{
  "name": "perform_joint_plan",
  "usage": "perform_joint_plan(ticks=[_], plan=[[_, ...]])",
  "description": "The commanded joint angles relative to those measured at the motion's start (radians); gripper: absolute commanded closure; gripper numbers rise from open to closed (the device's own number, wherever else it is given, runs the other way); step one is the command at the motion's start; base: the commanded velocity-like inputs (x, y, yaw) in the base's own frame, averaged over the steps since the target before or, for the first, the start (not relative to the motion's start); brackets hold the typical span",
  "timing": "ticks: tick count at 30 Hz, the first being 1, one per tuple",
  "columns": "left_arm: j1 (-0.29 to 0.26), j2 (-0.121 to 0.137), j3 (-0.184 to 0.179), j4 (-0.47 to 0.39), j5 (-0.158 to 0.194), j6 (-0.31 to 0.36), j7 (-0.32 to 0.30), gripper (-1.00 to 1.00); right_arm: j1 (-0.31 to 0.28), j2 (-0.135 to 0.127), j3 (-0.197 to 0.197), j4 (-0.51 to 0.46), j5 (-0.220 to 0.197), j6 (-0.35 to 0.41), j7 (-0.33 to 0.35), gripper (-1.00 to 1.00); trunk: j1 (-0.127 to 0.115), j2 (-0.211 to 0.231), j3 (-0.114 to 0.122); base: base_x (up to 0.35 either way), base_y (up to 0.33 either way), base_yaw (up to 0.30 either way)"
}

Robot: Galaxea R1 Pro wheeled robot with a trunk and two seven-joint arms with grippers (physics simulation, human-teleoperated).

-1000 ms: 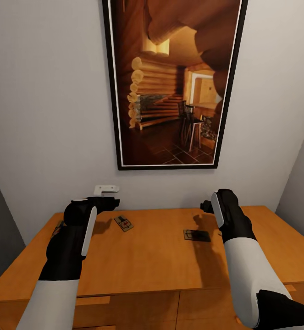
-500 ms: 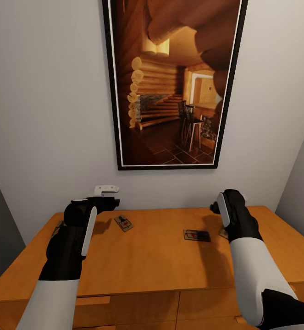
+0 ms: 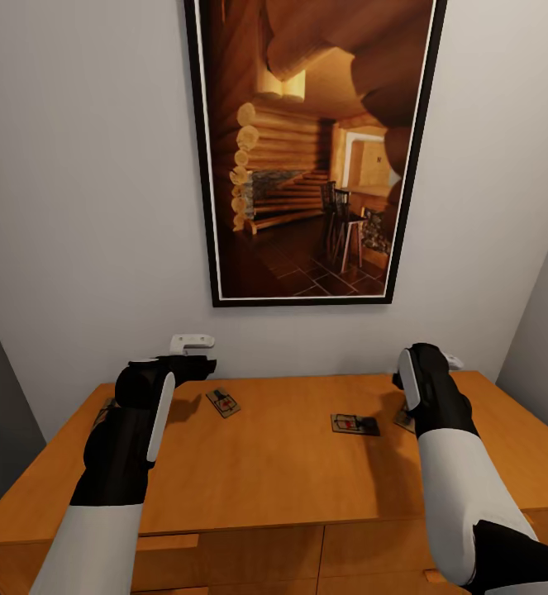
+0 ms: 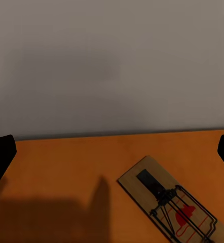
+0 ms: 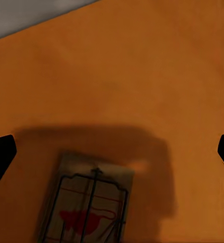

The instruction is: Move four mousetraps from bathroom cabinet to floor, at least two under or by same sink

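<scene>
Wooden cabinet point(image 3: 290, 471) top, mousetraps point(image 3: 355, 425) laid flat
Both grippers point(image 4: 112, 152) point(image 5: 112, 152) are held above, jaws spread, nothing grasped

We are in a furnished home interior. A tall black-framed picture of a log-cabin room point(image 3: 313, 149) hangs on a plain pale grey painted wall point(image 3: 83, 207). Below it stands an orange-brown wooden chest point(image 3: 274, 471) with a smooth surface, drawer fronts and bar handles, and small tan wooden mousetraps point(image 3: 223, 402) lie on it.
</scene>
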Motion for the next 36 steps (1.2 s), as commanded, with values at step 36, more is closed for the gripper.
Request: perform_joint_plan(ticks=[36], plan=[[-0.001,0.001,-0.002,-0.001,-0.003,0.004,0.000,-1.00,-0.001,0.005,-0.010,0.002,-0.025,0.004,-0.016,-1.00,0.000,-0.001,-0.001,-0.059,0.000,0.000]])
